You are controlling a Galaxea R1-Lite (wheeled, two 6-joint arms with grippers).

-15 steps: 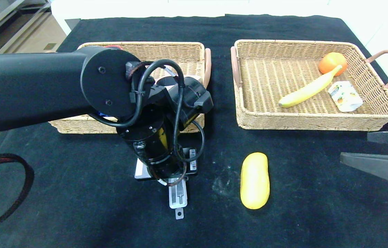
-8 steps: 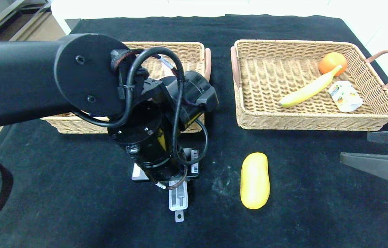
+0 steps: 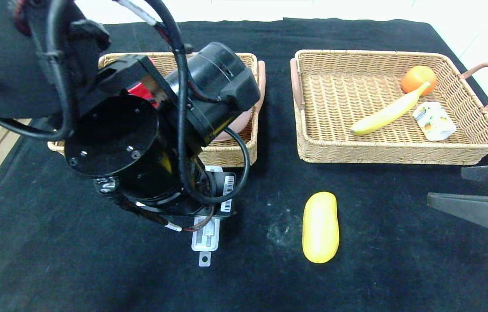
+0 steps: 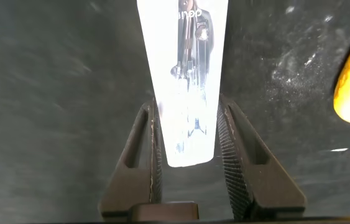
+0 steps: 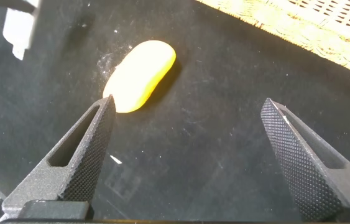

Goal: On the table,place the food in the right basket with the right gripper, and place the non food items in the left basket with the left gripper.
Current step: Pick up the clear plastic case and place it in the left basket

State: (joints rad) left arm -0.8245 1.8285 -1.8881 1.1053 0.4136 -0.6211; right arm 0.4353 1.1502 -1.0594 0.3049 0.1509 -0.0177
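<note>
My left gripper (image 4: 187,106) is shut on the slim white clear-topped case (image 4: 187,81), one finger on each long side. In the head view the case (image 3: 205,236) sticks out below the left wrist, just in front of the left basket (image 3: 226,155). A red pot (image 3: 140,89) and a pink bowl (image 3: 238,123) show in that basket behind the arm. The yellow mango-like oval (image 3: 320,227) lies on the black table (image 3: 96,268). My right gripper (image 3: 445,184) is open and empty at the right edge, away from the oval (image 5: 140,84).
The right basket (image 3: 399,157) holds a banana (image 3: 389,113), an orange (image 3: 418,79) and a small drink carton (image 3: 434,120). The left arm's wrist and cables (image 3: 140,143) hide much of the left basket. A white smudge (image 3: 280,232) marks the cloth beside the oval.
The left arm has risen and swung toward the left, filling more of the head view. The white case has moved left and slightly back with it. The right gripper has not moved.
</note>
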